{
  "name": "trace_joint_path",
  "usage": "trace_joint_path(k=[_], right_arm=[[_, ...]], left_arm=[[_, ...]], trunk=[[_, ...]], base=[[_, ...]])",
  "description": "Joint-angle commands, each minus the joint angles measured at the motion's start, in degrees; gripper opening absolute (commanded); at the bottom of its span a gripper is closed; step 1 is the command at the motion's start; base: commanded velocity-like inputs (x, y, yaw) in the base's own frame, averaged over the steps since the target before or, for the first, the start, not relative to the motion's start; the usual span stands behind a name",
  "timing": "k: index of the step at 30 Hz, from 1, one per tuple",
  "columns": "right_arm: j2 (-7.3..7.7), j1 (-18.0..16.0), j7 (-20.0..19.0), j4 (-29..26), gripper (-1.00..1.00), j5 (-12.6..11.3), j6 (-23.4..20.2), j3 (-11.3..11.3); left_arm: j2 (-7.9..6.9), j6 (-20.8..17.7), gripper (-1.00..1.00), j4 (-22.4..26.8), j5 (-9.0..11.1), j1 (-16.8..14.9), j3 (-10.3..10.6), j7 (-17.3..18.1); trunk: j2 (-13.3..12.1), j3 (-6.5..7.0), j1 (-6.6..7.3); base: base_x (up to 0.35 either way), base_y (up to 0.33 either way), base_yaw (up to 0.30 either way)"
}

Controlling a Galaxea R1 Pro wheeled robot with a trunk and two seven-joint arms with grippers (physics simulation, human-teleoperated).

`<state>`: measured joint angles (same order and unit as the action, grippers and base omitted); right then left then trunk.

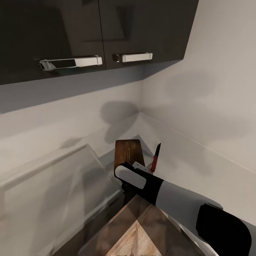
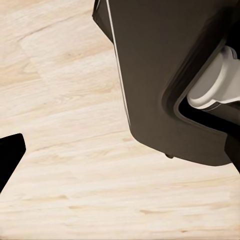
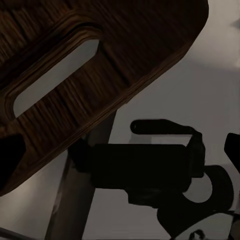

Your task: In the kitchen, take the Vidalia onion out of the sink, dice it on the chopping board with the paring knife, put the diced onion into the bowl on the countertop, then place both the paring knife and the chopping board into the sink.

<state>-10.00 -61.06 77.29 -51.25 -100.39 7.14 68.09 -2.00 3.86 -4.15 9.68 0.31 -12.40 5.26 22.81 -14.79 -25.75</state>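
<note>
The chopping board (image 1: 128,152) is seen at the desk's (image 1: 199,167) back corner, the paring knife (image 1: 155,158) beside it. Stiff and flat, it is best gripped by its slotted end (image 3: 55,80). Both pincers are apart.

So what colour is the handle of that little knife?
Red, under a dark blade: the paring knife shows best in the head view.
</note>
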Motion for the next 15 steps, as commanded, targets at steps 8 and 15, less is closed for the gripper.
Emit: trace_joint_path(k=[8, 15], right_arm=[[0.00, -0.11, -0.01, 0.00, 1.00, -0.25, 0.59, 0.20], [0.00, -0.11, 0.05, -1.77, 1.00, -0.14, 0.47, 0.27]], left_arm=[[-0.02, 0.27, 1.00, -0.15, 0.60, -0.04, -0.05, 0.36], [0.06, 0.28, 1.00, -0.15, 0.60, -0.04, -0.04, 0.36]], trunk=[[0.11, -0.79, -0.03], [0.11, -1.42, -0.03]], base=[[0.000, 0.000, 0.000], [0.000, 0.000, 0.000]])
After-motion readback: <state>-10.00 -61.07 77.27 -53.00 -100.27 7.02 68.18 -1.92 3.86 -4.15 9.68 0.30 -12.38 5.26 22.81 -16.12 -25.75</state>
